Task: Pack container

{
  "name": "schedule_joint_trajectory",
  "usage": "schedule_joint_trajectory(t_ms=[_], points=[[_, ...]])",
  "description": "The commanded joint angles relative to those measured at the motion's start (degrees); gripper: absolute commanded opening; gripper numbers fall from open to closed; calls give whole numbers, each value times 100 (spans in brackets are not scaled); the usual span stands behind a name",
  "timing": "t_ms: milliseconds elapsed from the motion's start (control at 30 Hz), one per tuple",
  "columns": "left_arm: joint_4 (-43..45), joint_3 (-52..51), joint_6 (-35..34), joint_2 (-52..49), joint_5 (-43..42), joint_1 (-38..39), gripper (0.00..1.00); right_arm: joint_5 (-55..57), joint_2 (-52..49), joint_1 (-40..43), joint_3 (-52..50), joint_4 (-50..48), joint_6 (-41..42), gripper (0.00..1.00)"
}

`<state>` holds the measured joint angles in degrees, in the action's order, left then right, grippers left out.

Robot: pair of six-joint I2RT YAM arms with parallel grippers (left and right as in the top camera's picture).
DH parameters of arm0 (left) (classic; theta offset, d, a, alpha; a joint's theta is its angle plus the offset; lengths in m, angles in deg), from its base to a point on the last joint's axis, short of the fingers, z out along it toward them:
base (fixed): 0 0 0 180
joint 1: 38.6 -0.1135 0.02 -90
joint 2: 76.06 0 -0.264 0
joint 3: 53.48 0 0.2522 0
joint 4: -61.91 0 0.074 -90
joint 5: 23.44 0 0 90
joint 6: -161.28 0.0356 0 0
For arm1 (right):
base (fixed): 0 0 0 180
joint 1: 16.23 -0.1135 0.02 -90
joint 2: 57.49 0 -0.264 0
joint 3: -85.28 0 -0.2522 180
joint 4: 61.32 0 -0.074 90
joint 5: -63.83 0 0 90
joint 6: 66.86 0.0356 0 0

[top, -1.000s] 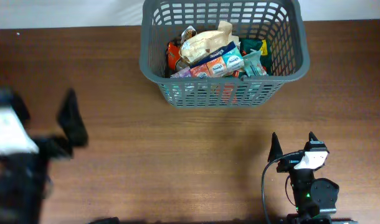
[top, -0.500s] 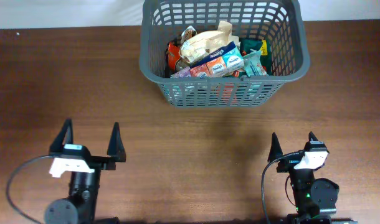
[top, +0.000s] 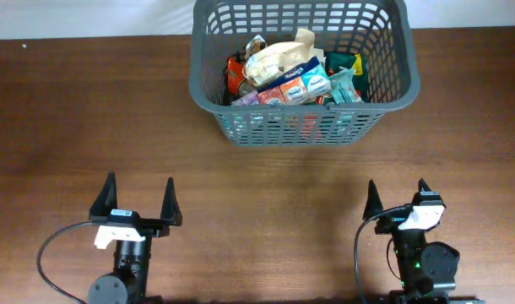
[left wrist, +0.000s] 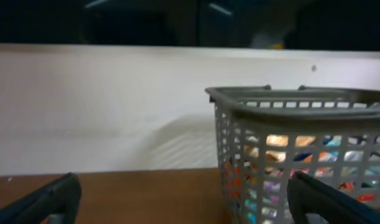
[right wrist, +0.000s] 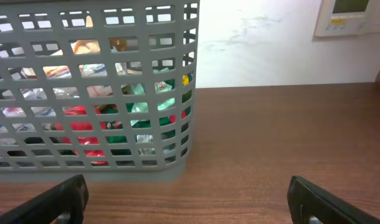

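Both grippers, left [top: 140, 187] and right [top: 397, 187], sit wide open with nothing in them, near side of the table [top: 72, 101]. Basket [top: 300, 128] is across at the far edge, full of packets [top: 287, 74], long side running left-right, closer to the right arm I'd say.

The basket [top: 301, 72] sits at the desk's [top: 89, 101] far edge, packets [top: 293, 78] piled inside; both hands near the front.

No print on the packets [top: 295, 84] is legible.
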<state>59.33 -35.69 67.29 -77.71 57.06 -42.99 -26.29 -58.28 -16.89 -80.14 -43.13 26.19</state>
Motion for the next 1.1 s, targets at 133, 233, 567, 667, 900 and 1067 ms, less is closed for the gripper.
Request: schedule_joint_trajectory(t_ms=[133,233,567,667,900,1067], points=[[-828,-348,103,138,212,26,99,-31,59,-11,-50,4,61,99],[-1314,-348,101,138,203,26,99,-31,59,-11,-50,4,59,99],[-1528,-348,101,136,275,26,99,-31,59,-11,-50,4,59,99],[-1528,-348,101,136,291,26,99,-31,59,-11,-50,4,59,99],[-1528,-348,101,136,291,26,99,-31,59,-11,-50,4,61,99],[-1528,-348,101,136,291,26,99,-31,59,-11,-50,4,59,99]])
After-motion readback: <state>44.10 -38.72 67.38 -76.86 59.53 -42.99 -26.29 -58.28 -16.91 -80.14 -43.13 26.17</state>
